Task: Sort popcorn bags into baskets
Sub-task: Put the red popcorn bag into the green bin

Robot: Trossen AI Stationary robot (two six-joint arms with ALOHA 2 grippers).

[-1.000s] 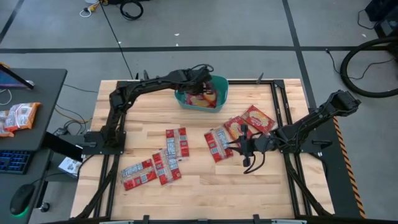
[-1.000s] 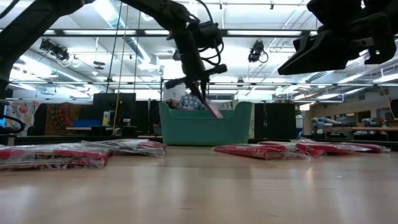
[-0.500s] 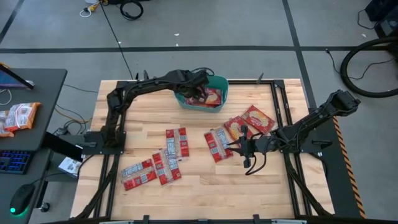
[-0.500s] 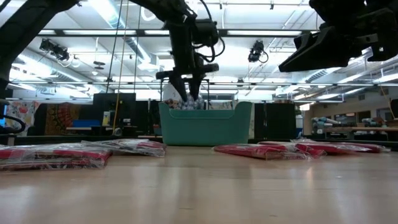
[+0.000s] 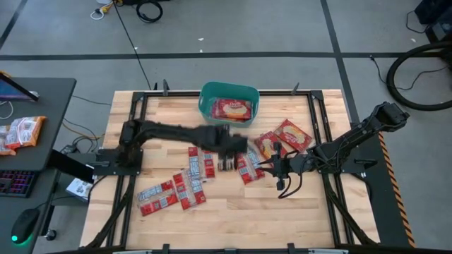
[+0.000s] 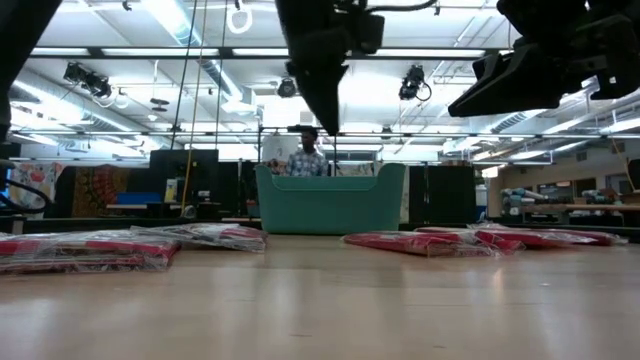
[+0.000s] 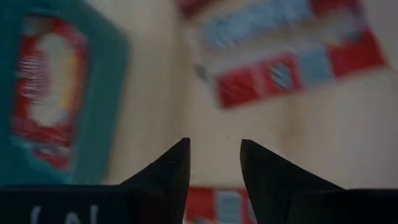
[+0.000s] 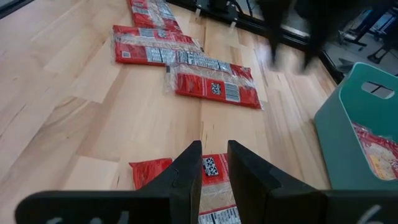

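Observation:
The teal basket [image 5: 255, 99] stands at the table's far edge with a squarish red popcorn bag [image 5: 232, 109] lying flat in it. Several narrow red bags lie flat on the wood, among them one [image 5: 200, 161] left of centre and one [image 5: 247, 166] at the centre. Two squarish bags [image 5: 293, 134] lie farther right. My left gripper [image 5: 229, 156] [image 7: 213, 152] hangs open and empty above the table's middle, between those two narrow bags. My right gripper [image 5: 265, 164] [image 8: 213, 155] hovers narrowly open over the centre bag's right end [image 8: 208, 171], touching nothing.
Black frame rails [image 5: 321, 134] run along the table's left and right sides. A dark side table [image 5: 35, 106] at the left carries orange-edged packets [image 5: 21, 132]. In the low view a person [image 6: 308, 160] shows behind the basket [image 6: 330, 200].
My left gripper held a red bag over the basket, opened and let it go; the bag now lies flat in the basket. The gripper then swung fast toward the table's near edge to the middle, rolling its wrist on the way.

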